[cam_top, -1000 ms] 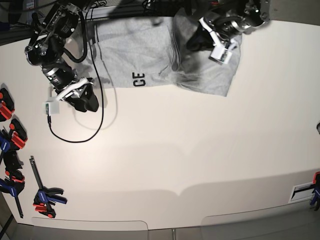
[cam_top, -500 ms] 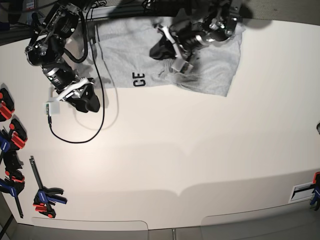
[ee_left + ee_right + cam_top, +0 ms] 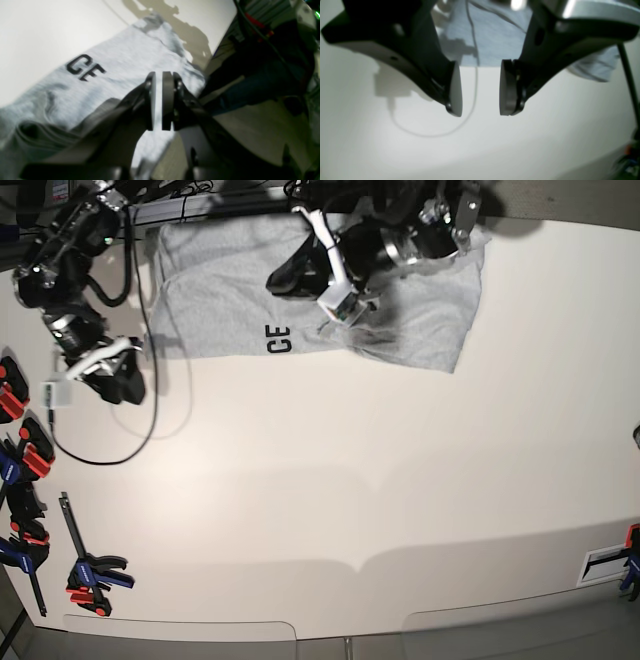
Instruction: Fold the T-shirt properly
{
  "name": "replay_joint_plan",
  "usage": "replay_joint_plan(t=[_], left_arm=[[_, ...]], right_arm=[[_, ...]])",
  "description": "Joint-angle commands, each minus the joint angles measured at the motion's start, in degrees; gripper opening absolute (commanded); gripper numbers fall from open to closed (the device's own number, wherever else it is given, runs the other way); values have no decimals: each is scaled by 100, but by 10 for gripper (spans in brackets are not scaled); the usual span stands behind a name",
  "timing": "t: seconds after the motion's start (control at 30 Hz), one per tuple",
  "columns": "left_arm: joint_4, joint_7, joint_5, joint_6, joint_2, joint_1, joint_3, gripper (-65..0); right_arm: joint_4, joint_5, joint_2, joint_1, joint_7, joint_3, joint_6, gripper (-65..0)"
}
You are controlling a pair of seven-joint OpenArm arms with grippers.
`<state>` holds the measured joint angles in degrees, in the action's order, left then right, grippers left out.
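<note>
The light grey T-shirt [image 3: 230, 280] lies spread along the table's far edge, with the black letters "CE" [image 3: 278, 339] showing at its near hem. My left gripper [image 3: 283, 280] hovers high over the shirt's middle. In the left wrist view its pads stand almost together, shut [image 3: 158, 80], with nothing between them and the T-shirt [image 3: 120, 62] beneath. My right gripper [image 3: 118, 383] is over bare table, left of the shirt's near-left corner. It is open [image 3: 480, 110] and empty, and the T-shirt's edge [image 3: 495, 37] lies beyond it.
A black cable [image 3: 100, 455] hangs in a loop from the right gripper. Red, blue and black clamps [image 3: 22, 455] line the left edge, with another clamp [image 3: 95, 575] nearer the front. One more clamp [image 3: 630, 555] sits at the right edge.
My left gripper has swept left across the shirt, from its right half to its middle. The right arm has moved left, away from the shirt, uncovering the shirt's left side.
</note>
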<state>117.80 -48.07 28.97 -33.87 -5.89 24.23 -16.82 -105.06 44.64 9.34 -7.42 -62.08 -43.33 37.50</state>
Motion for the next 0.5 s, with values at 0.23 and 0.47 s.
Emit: replay_joint_plan(t=[0.23, 0.47], left_arm=[[535, 289, -691, -15, 0, 258, -4, -440], [535, 402, -798, 308, -2, 258, -4, -406]], right_arm=[[-107, 1056, 841, -734, -361, -546, 4, -345], [-2, 1864, 813, -1576, -896, -546, 24, -344]])
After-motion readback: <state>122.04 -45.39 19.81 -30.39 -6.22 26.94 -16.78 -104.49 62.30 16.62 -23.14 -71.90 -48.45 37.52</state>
